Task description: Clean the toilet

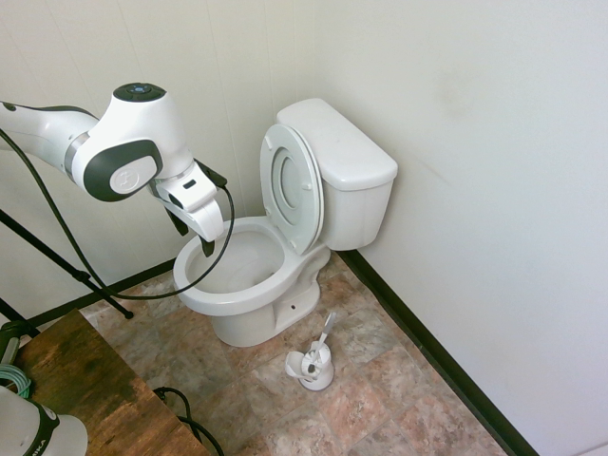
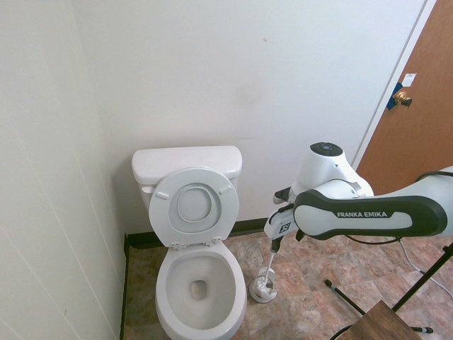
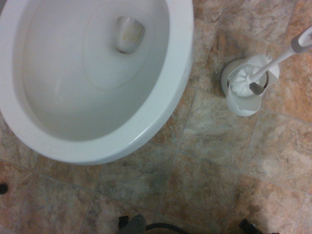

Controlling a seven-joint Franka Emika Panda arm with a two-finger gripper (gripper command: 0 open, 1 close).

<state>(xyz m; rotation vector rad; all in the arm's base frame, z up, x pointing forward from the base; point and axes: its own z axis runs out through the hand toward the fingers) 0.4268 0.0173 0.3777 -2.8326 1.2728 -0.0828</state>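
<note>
gripper (image 1: 193, 236): its fingers stand apart with nothing between them, so it's released, up above the floor on the near side of the bowl as seen from over by the arm.
toilet (image 1: 239, 306): on the floor against the wall, a little further right.
bowl (image 1: 237, 261): uncovered and easy to get into; there's a brownish mark down at the drain (image 3: 130, 36), though i can't tell if it's dirt or shadow.
seat and lid (image 1: 288, 187): both up, leaning back towards the tank (image 1: 347, 152), so access is sorted.
brush (image 1: 329, 325): furthest right, its head in the open holder (image 1: 317, 378), handle sticking up at a slant.
done: the way in is ready, but i see no sign of scrubbing.
left: by my reckoning nearly everything, taking the brush, scrubbing round inside, then putting it back.
</note>
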